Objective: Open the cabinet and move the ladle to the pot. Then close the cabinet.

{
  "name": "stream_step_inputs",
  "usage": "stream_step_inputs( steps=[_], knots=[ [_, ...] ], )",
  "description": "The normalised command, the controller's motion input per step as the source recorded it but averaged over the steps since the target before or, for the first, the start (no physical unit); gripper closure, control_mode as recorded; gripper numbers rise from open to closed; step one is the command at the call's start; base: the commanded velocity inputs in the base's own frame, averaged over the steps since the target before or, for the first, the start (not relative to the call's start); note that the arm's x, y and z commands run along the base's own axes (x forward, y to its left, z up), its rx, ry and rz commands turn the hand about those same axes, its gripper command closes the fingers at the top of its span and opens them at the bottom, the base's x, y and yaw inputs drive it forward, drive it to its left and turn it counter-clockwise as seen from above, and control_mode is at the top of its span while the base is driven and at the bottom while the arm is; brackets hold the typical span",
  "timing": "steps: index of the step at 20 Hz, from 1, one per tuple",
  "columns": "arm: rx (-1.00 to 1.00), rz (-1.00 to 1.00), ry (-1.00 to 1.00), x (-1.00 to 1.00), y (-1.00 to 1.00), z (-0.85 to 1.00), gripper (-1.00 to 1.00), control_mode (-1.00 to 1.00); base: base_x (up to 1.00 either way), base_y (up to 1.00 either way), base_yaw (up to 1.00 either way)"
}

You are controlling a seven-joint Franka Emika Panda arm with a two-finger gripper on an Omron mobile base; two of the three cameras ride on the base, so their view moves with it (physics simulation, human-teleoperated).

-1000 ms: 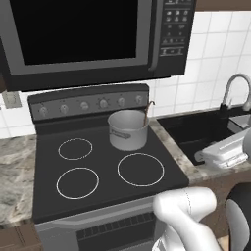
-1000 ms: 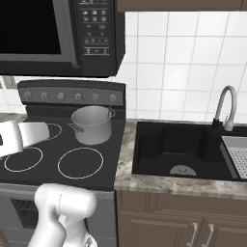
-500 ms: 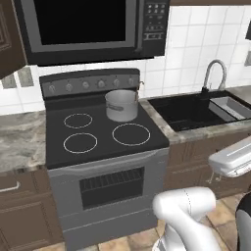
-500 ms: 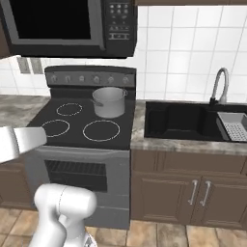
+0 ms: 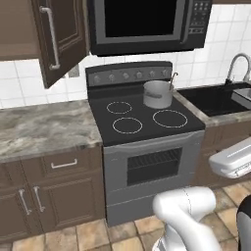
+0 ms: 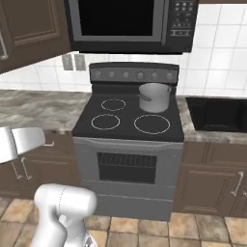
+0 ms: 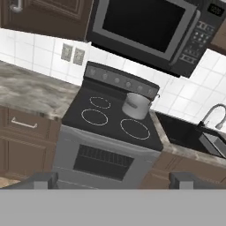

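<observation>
The grey pot point(image 5: 158, 93) point(image 6: 155, 97) point(image 7: 136, 105) stands on the stove's back right burner. A thin dark ladle handle point(image 5: 172, 80) point(image 7: 156, 95) sticks up from the pot's right rim; the bowl is hidden inside. The dark brown cabinet point(image 5: 59, 34) point(image 6: 34, 24) point(image 7: 57, 8) hangs up left of the microwave, and in the left base view its door with the long silver handle stands swung out. My gripper point(image 7: 114, 180) is open and holds nothing, well back from the stove at about counter height, its fingertips point(image 7: 44, 178) wide apart.
A black microwave point(image 5: 147, 22) hangs over the black stove point(image 5: 142, 120). A marble counter point(image 5: 44, 130) lies to the left, above lower cabinets point(image 5: 54, 191). A dark sink with a faucet point(image 5: 238, 66) is on the right. Tiled floor point(image 6: 144, 226) lies before the oven.
The base has backed away from the stove and shifted left, so the whole scene looks smaller and the upper cabinet has come into view. The gripper stays open.
</observation>
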Motion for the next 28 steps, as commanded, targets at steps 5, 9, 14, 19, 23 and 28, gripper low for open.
stream_step_inputs(
  steps=[5, 9, 14, 19, 23, 28],
  knots=[
    [0.0, 0.0, 0.0, 0.0, 0.0, 0.0, -1.0, 1.0, 0.06, 1.0, 0.0],
    [0.0, 0.0, 0.0, 0.0, 0.0, 0.0, -1.0, 1.0, 0.16, 1.0, 0.0],
    [0.0, 0.0, 0.0, 0.0, 0.0, 0.0, -1.0, 1.0, 0.29, 1.0, 0.0],
    [0.0, 0.0, 0.0, 0.0, 0.0, 0.0, -1.0, 1.0, 0.55, 0.87, 0.0],
    [0.0, 0.0, 0.0, 0.0, 0.0, 0.0, -1.0, 1.0, 0.8, 0.4, 0.0],
    [0.0, 0.0, 0.0, 0.0, 0.0, 0.0, -1.0, 1.0, 0.9, 0.0, 0.0]
  ],
)
